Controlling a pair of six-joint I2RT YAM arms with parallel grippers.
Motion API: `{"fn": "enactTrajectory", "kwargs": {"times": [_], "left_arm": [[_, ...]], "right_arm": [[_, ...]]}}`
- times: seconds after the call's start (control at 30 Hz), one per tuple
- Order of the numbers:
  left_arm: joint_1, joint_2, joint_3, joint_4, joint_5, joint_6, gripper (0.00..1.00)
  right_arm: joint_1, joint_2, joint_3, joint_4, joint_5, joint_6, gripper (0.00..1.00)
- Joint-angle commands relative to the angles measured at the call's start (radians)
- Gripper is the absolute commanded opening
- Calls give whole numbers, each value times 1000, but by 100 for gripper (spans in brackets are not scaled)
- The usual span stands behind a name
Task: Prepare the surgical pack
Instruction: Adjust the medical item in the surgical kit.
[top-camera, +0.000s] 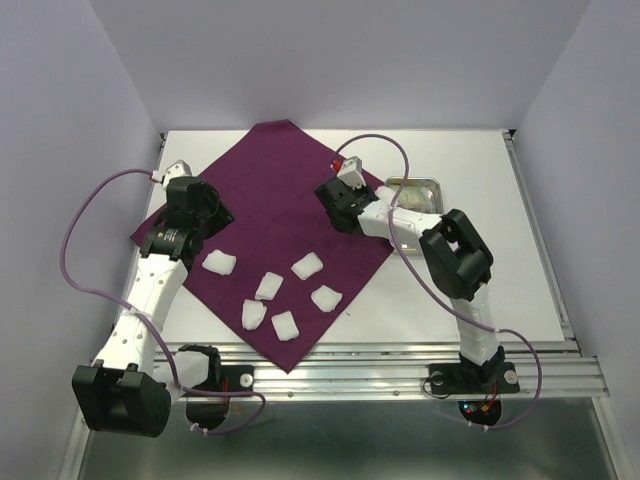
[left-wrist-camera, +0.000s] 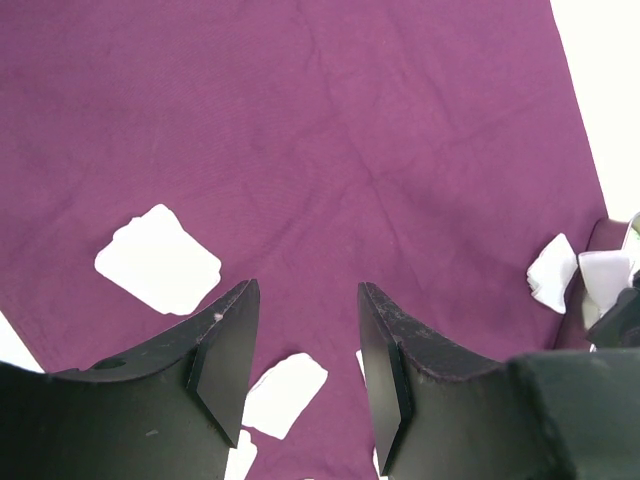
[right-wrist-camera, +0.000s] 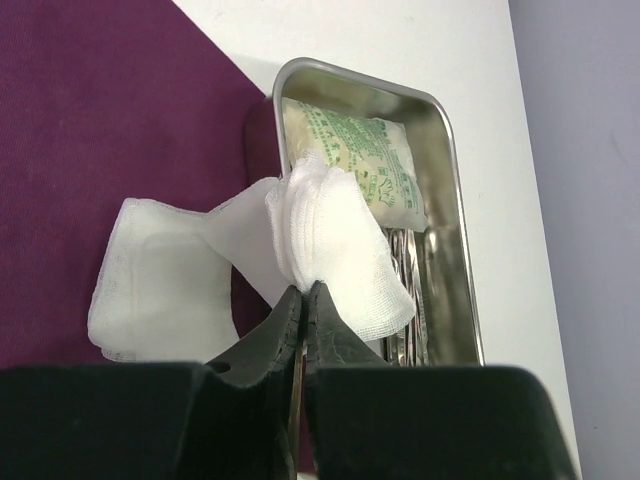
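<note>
The purple cloth (top-camera: 280, 225) lies spread flat on the white table (top-camera: 500, 280), turned like a diamond: one corner points to the back, the near corner reaches the table's front edge, and the right corner ends just beside the steel tray (right-wrist-camera: 340, 88). Six loose pads (top-camera: 268, 286) of white gauze lie scattered over the near half of the cloth, apart from one another. The left pincer (left-wrist-camera: 307, 290) hangs over the left part of the cloth with its jaws partly apart and nothing between them; whether its tips touch the fabric cannot be told. One of the pads lies just left of it in the wrist view, and another shows below, between the two fingers. The right pincer (right-wrist-camera: 305, 300) is closed tight on a gauze pad (right-wrist-camera: 335, 240), pinching it by one edge (the layers have come partly unfolded, one flap hanging out to the left over the cloth). That pad is held up where the cloth meets the tray. Inside the tray lies a pale packet (right-wrist-camera: 360, 160) with green print, and below it some metal pieces too blurred to name.
</note>
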Motion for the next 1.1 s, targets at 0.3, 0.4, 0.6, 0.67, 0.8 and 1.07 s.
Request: {"fn": "enactTrajectory", "kwargs": {"times": [0.3, 0.4, 0.6, 0.67, 0.8, 1.07], "left_arm": [[13, -17, -15, 43, 7, 25, 55], [14, -13, -16, 47, 13, 24, 55], [16, -11, -19, 46, 12, 25, 55], [16, -8, -19, 47, 13, 25, 55], [16, -6, -18, 49, 16, 25, 55], [19, -11, -23, 49, 15, 30, 55]], "right_arm": [[-8, -18, 29, 44, 39, -15, 1], [-8, 8, 28, 45, 27, -13, 1], [1, 32, 28, 50, 6, -6, 1], [12, 42, 32, 53, 0, -10, 1], [32, 63, 40, 55, 3, -16, 1], [53, 69, 40, 55, -16, -6, 0]]}}
